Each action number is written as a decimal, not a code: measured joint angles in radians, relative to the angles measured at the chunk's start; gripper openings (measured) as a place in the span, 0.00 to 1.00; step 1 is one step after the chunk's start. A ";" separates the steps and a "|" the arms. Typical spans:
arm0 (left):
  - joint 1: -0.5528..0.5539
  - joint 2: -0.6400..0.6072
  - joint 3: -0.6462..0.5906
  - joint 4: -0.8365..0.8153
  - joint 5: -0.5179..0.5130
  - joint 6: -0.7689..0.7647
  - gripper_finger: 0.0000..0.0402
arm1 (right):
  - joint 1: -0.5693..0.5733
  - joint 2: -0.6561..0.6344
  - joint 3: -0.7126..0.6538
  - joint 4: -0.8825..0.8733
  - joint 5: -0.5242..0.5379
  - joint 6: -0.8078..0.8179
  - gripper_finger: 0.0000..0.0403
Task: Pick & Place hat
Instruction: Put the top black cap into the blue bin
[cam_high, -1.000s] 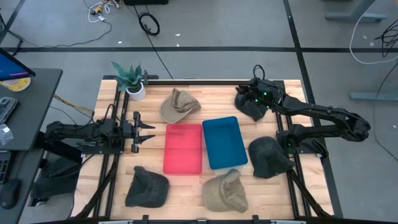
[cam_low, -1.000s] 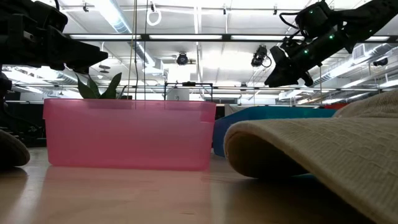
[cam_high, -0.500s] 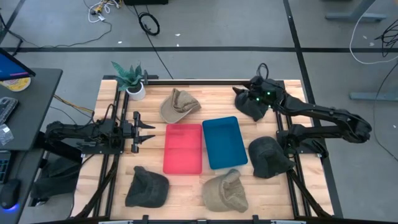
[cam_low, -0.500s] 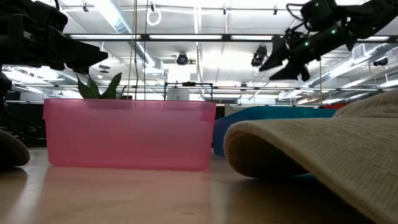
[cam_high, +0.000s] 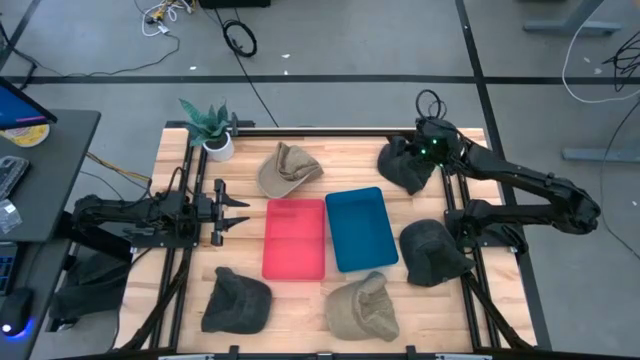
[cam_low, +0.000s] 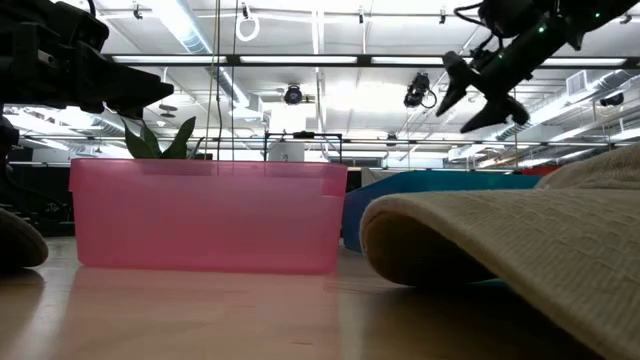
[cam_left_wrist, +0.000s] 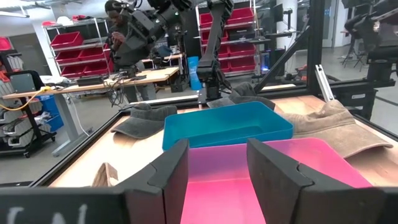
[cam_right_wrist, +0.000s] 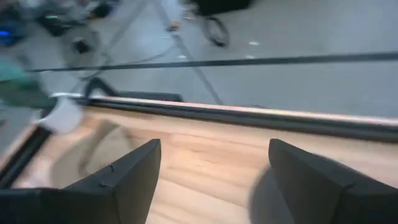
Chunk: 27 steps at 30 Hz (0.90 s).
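Right hand has opened and swung back over the dark hat at the upper right.

The right hand (cam_high: 428, 152) now hangs spread and empty above the dark grey hat (cam_high: 402, 170) lying on the wooden surface (cam_high: 345, 150), beyond the blue bin's far right corner. This looks like the approach to a pick: next it must drop onto the hat and clench. The left hand (cam_high: 228, 211), fingers parted and holding nothing, waits left of the pink bin (cam_high: 295, 238).

wooden table (cam_high: 300, 300), hats (cam_high: 237, 300), two bins (cam_high: 294, 238)
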 joint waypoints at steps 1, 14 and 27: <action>0.000 0.000 0.000 0.000 0.000 0.000 0.41 | 0.004 0.000 0.009 -0.034 0.026 0.028 0.75; 0.000 0.000 0.000 -0.001 0.000 0.000 0.41 | -0.048 0.078 0.026 -0.345 0.062 0.252 0.75; 0.000 0.000 0.000 -0.001 0.000 0.000 0.41 | -0.108 0.327 0.026 -0.349 -0.007 0.279 0.75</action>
